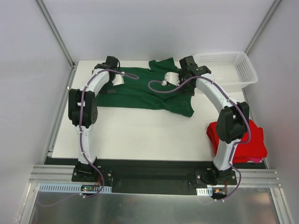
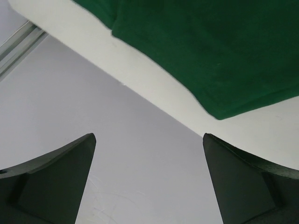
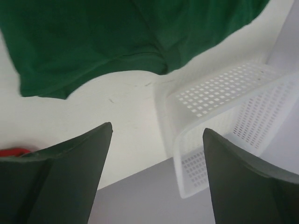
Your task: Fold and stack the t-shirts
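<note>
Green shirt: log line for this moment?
green shirt on table | red shirt folded, right side | left end effector open | right end effector open

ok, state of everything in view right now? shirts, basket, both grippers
green t-shirt: spread out unevenly at the far side, not folded up, ungripped
red t-shirt: folded, lying at the near right
basket: upright at the far right, empty
left gripper: open, nothing between its fingers
right gripper: open, nothing held
</note>
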`<state>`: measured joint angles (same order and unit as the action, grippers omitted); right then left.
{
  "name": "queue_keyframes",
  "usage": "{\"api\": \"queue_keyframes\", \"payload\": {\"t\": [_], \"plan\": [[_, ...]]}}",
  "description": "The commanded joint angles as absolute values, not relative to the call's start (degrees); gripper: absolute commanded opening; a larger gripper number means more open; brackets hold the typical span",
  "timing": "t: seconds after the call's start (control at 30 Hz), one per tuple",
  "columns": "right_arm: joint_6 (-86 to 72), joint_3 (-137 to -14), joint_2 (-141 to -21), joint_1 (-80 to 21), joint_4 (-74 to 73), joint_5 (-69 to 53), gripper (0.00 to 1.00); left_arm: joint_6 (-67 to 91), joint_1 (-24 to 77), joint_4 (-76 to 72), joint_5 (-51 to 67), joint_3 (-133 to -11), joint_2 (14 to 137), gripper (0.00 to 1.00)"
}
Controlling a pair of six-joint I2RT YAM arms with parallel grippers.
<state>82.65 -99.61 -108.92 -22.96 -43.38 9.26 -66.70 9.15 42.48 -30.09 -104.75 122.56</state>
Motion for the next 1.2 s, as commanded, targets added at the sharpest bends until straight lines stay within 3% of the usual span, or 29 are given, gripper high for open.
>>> {"api": "queue_keyframes", "payload": {"t": [0.0, 0.13, 0.3, 0.6, 0.83, 1.17], "plan": [[79.5, -100.0, -104.5, -23.5, -57.1, -2.6, 0.82, -61.7, 10.4, 43.9, -25.7, -99.5, 117.2, 0.99], [76.9, -102.3, -106.1, -23.5, -64.9, -12.6, 0.77, -60.9, 11.0, 44.0, -20.5, -91.1, 111.5, 0.99], [72.0, -100.6, -107.9, -22.9, -65.5, -16.3, 0.61, -58.6, 10.7, 43.9, -16.4, -83.9, 109.8, 0.99], [66.1, -92.0, -108.4, -21.3, -53.4, -11.3, 0.55, -57.4, 7.9, 42.9, -15.6, -90.7, 116.6, 0.99], [63.8, -89.0, -109.2, -20.9, -52.6, -4.8, 0.52, -59.2, 7.1, 42.3, -16.9, -96.1, 120.1, 0.99], [56.7, -87.7, -110.4, -20.1, -55.8, -0.4, 0.51, -59.7, 7.1, 41.7, -16.9, -93.9, 119.3, 0.99]]}}
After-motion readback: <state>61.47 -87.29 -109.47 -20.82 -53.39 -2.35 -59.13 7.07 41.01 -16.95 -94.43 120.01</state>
